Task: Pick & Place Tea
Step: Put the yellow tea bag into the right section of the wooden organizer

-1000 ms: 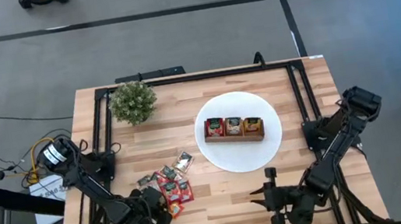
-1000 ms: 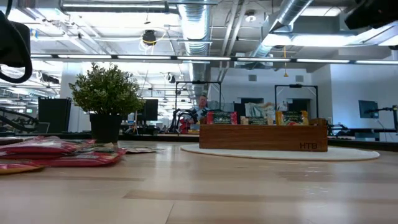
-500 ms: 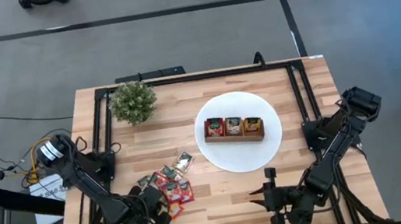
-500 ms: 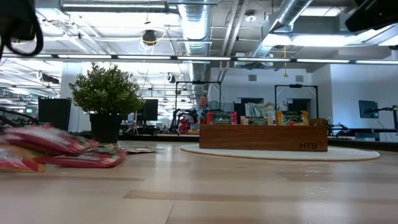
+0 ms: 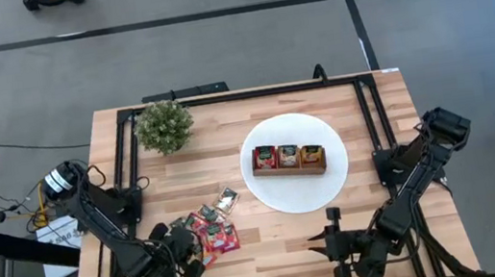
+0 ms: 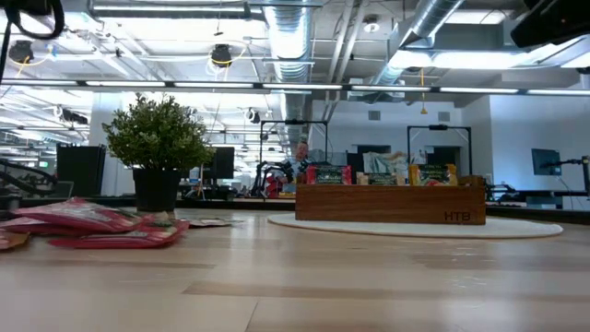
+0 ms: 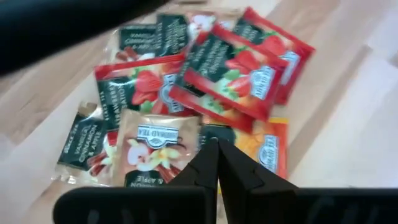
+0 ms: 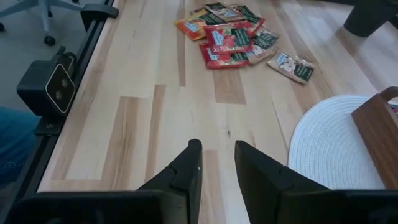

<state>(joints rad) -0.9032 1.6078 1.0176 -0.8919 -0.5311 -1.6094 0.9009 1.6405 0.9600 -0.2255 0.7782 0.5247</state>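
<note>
The picking step seems in hand: the left pincer (image 7: 216, 163), pressed together with no sachet visibly caught, hovers over the tea (image 5: 207, 230) heaped on the worktop (image 5: 282, 245), so the next move likely calls for spreading and re-gripping one sachet.

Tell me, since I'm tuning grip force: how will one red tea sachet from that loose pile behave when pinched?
The red tea sachet looks thin and glossy, so probably floppy, light and slippery. It overlaps its neighbours, so a pinch may drag those along.
</note>
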